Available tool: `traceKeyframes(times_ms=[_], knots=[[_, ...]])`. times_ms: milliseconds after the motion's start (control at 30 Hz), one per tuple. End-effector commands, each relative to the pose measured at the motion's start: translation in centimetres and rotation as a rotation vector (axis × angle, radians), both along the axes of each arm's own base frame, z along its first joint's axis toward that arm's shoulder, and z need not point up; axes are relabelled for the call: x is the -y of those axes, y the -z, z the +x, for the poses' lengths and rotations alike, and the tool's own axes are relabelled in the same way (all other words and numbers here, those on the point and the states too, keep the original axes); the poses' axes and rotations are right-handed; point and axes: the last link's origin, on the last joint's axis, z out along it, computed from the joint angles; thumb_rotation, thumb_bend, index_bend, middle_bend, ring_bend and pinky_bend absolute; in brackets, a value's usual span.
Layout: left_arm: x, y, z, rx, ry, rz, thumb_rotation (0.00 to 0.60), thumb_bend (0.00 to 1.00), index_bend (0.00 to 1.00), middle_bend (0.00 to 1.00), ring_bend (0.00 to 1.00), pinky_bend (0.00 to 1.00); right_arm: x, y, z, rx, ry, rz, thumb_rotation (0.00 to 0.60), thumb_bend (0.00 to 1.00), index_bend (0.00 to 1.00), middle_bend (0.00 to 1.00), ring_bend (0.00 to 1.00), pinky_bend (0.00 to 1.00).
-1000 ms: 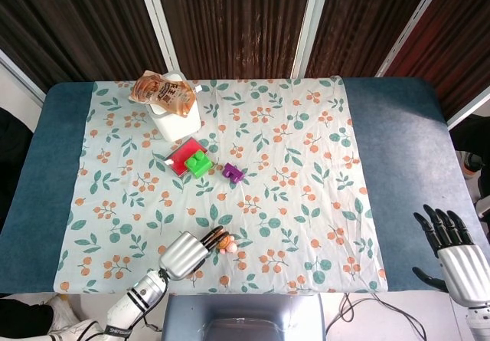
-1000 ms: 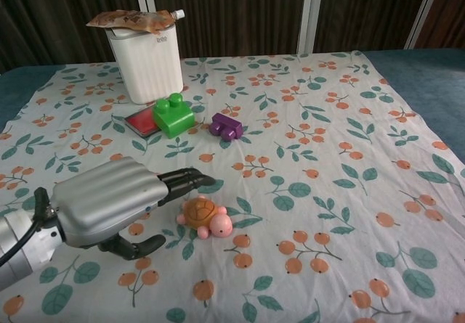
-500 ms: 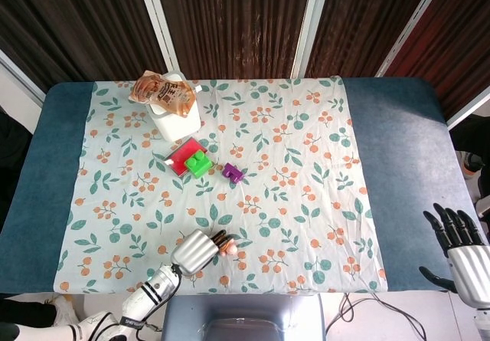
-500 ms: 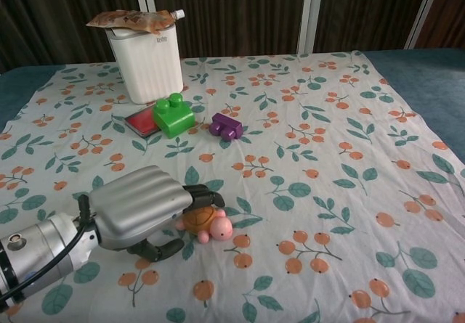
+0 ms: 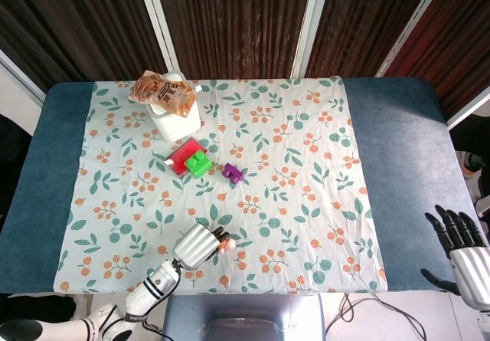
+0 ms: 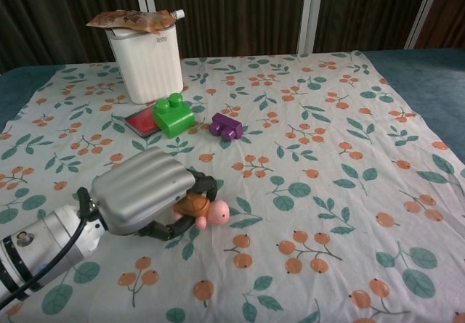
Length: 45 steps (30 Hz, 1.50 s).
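Observation:
My left hand [image 6: 145,194] [image 5: 197,245] is at the near edge of the floral cloth, fingers curled around a small toy turtle [image 6: 200,209] [image 5: 224,243] with a brown shell and pink head. The thumb sits under the shell and the fingers over it; the pink head sticks out to the right. My right hand [image 5: 463,253] hangs off the table's right side, fingers spread, holding nothing; the chest view does not show it.
A white container [image 6: 149,60] [image 5: 177,119] with a snack pouch [image 6: 134,19] on top stands at the back left. In front of it lie a red flat piece [image 6: 139,122], a green brick [image 6: 173,115] and a purple brick [image 6: 226,126]. The floral cloth [image 6: 327,149] covers a blue table [image 5: 398,142].
My left hand has slid right onto the turtle and its fingers have curled around the shell. The right hand has drifted slightly right.

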Motion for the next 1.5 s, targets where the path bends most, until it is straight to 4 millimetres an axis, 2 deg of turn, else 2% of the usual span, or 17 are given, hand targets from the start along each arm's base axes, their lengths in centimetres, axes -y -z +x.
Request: traceKeyframes(times_ms=[33,167,233,300,367,467,567,633,833,967,1100,1333,1500], knots=[[0.2,0.2,0.2,0.037,0.021,-0.010,0.600,0.48,0.83,0.88,0.98,1.00,0.0,0.0,0.0,-0.001,0.000,0.002,0.600,0.21,0.00,0.00,0.00,0.00],[0.1,0.2,0.1,0.072,0.017,0.024,0.600,0.49,0.82,0.88,0.99,1.00,0.0,0.2,0.0,-0.005,0.003,0.010,0.600,0.21,0.00,0.00,0.00,0.00],[0.1,0.4,-0.1,0.063,0.019,0.021,0.600,0.50,0.76,0.82,0.99,1.00,0.0,0.2,0.0,-0.006,0.004,0.011,0.600,0.21,0.00,0.00,0.00,0.00],[0.0,0.5,-0.4,0.044,0.019,0.006,0.600,0.48,0.64,0.70,0.99,1.00,0.0,0.2,0.0,-0.005,0.004,0.008,0.600,0.21,0.00,0.00,0.00,0.00],[0.0,0.5,-0.6,0.016,0.009,-0.014,0.600,0.46,0.40,0.53,0.98,1.00,0.0,0.2,0.0,-0.005,0.005,0.007,0.600,0.21,0.00,0.00,0.00,0.00],[0.0,0.5,-0.8,-0.015,-0.012,-0.036,0.600,0.45,0.17,0.36,0.98,1.00,0.0,0.2,0.0,-0.003,0.003,0.008,0.600,0.21,0.00,0.00,0.00,0.00],[0.2,0.3,-0.8,-0.035,-0.026,-0.054,0.600,0.45,0.02,0.21,0.98,1.00,0.0,0.1,0.0,-0.001,0.001,0.005,0.600,0.21,0.00,0.00,0.00,0.00],[0.3,0.1,-0.7,-0.042,-0.027,-0.062,0.600,0.43,0.00,0.16,0.98,1.00,-0.1,0.1,0.0,-0.001,0.000,0.003,0.600,0.21,0.00,0.00,0.00,0.00],[0.8,-0.4,-0.3,-0.051,-0.019,-0.071,0.600,0.41,0.01,0.14,0.97,1.00,-0.2,0.0,0.0,0.001,-0.002,0.000,0.600,0.21,0.00,0.00,0.00,0.00],[0.7,-0.3,-0.3,-0.059,-0.023,-0.072,0.600,0.41,0.13,0.21,0.97,1.00,-0.2,0.0,0.0,0.001,-0.002,0.001,0.600,0.21,0.00,0.00,0.00,0.00],[0.3,-0.1,-0.3,-0.058,0.007,-0.036,0.600,0.42,0.32,0.35,0.97,1.00,-0.2,0.0,0.0,0.004,-0.002,0.006,0.600,0.21,0.00,0.00,0.00,0.00],[-0.1,0.1,-0.1,-0.006,0.059,0.019,0.600,0.44,0.77,0.77,0.98,1.00,-0.3,-0.1,0.0,0.004,0.000,0.005,0.600,0.21,0.00,0.00,0.00,0.00],[-0.1,0.4,-0.1,0.016,0.090,0.017,0.600,0.45,0.81,0.83,0.99,1.00,-0.4,-0.1,0.0,0.006,-0.001,0.005,0.600,0.21,0.00,0.00,0.00,0.00]])
